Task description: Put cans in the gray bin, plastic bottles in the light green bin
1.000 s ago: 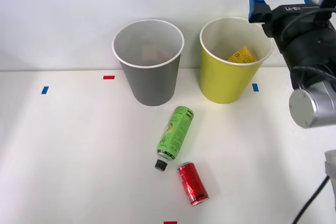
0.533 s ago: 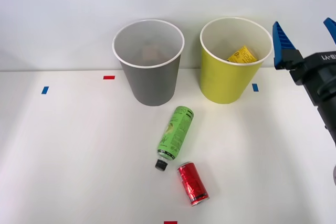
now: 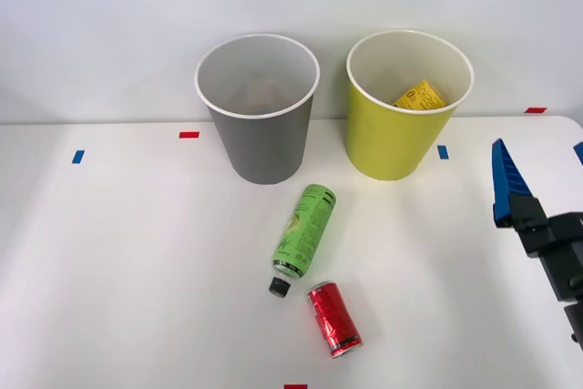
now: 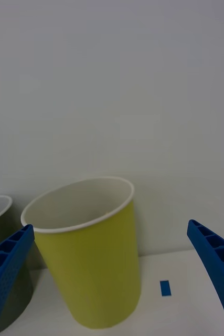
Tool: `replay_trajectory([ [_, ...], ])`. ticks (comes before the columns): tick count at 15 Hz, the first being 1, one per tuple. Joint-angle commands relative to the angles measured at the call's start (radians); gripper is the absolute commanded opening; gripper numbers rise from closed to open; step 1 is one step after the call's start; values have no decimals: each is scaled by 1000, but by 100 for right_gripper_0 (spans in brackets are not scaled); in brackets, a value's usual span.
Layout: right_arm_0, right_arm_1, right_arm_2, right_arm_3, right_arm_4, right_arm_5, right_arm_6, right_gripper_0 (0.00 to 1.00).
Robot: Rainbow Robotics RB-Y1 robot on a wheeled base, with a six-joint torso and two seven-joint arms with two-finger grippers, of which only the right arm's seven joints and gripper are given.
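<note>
On the white surface (image 3: 109,271), the red can (image 3: 333,319) lies on its side near the front edge, just beside the black cap of the green-labelled bottle (image 3: 304,235), which lies slanted toward the bins. Behind them the gray bin (image 3: 260,138) and the light green bin (image 3: 393,138) stand upright side by side; the yellow packet (image 3: 420,96) rests inside the light green one. At the right edge the right tool (image 3: 539,190) hangs released, fingers spread wide, grasping nothing, well apart from the can.
</note>
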Motion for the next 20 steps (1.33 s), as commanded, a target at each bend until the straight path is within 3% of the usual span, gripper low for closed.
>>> replay_trajectory([
  [1, 82, 32, 31, 1, 1, -56, 4, 100],
  [4, 131, 55, 56, 42, 12, -148, 19, 100],
  [6, 97, 64, 96, 219, 28, -359, 32, 100],
  [8, 70, 64, 105, 332, 87, -451, 39, 100],
  [13, 62, 152, 99, 479, 156, -484, 53, 100],
  [20, 65, 190, 91, 552, 241, -516, 52, 100],
])
